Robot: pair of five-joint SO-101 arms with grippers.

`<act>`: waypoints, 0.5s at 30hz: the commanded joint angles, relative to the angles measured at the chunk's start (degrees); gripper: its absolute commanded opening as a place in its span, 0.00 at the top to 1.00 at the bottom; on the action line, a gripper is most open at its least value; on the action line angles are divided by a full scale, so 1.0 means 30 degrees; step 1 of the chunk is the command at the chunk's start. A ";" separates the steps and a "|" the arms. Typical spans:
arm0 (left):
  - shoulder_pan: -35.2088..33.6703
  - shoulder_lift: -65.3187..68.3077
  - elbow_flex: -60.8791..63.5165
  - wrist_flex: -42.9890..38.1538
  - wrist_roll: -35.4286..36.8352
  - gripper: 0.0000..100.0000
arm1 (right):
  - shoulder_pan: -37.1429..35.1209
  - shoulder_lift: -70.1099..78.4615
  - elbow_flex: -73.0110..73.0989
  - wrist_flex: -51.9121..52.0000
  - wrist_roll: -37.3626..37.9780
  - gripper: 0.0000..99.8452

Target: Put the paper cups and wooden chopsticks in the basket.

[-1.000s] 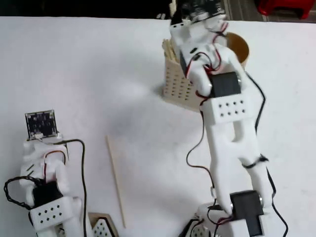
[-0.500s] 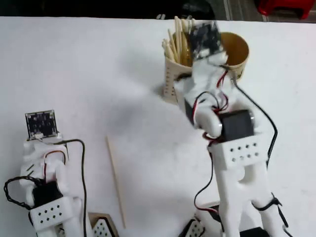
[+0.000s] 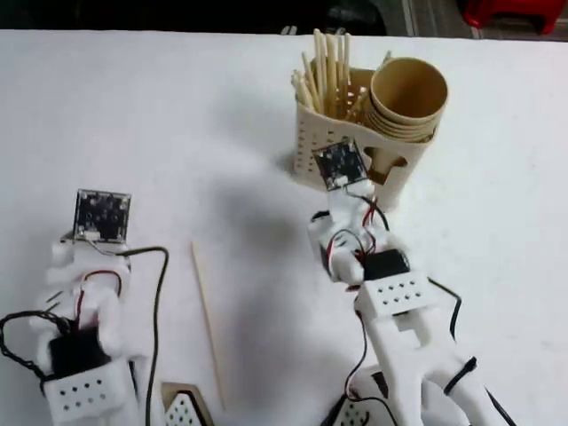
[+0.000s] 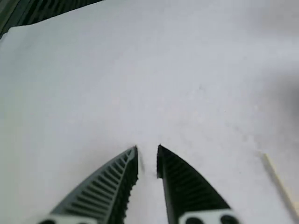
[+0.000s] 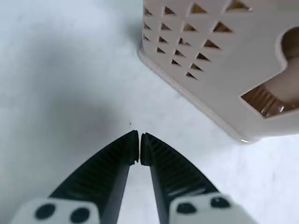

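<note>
Basket (image 3: 312, 153) with paper cups (image 3: 408, 89) and chopsticks (image 3: 324, 67) on white table (image 3: 177, 115), loose chopstick (image 3: 207, 311) alongside; wrist views add right gripper (image 5: 139, 135) jaws pressed together near basket wall, left gripper (image 4: 147, 148) jaws slightly apart.

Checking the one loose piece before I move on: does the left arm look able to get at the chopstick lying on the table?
Probably yes. The chopstick lies flat on the table just beside the left end effector, with nothing on it or between them.
</note>
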State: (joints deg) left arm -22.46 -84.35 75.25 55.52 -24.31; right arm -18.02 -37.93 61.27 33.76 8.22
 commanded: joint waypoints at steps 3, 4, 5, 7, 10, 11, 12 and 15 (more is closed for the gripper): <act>0.2916 -0.0103 -0.4718 0.5685 -0.1641 0.90 | 0.0190 -0.0513 0.0059 -0.0806 -0.0234 0.98; 0.3414 -0.0103 -0.4806 0.6300 -0.1670 0.89 | 0.0190 -0.0513 0.0059 -0.0806 -0.0234 0.98; 0.3766 -0.0103 -0.4835 0.6740 -0.1670 0.88 | 0.0220 -0.0513 0.0059 -0.0806 -0.0234 0.98; 0.4000 -0.0103 -0.4747 0.7150 -0.1641 0.85 | 0.0484 -0.0513 0.0059 -0.0806 -0.0234 0.98; 0.3971 -0.0103 -0.4747 0.7385 -0.1524 0.82 | 0.0952 -0.0513 0.0059 -0.0835 -0.0234 0.98; 0.4029 -0.0073 -0.4747 0.7443 -0.1201 0.81 | 0.1011 -0.0513 0.0059 -0.0835 -0.0234 0.98; 0.4088 0.0103 -0.4747 0.7473 -0.0908 0.80 | 0.1011 -0.0484 0.0059 -0.0835 -0.0234 0.98; 0.4440 0.2007 -0.4864 0.7414 -0.0821 0.79 | 0.1011 -0.0484 0.0059 -0.0835 -0.0234 0.98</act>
State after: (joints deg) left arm -11.65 -84.79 64.00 77.76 -27.65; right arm -15.56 -37.93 61.98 32.53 8.04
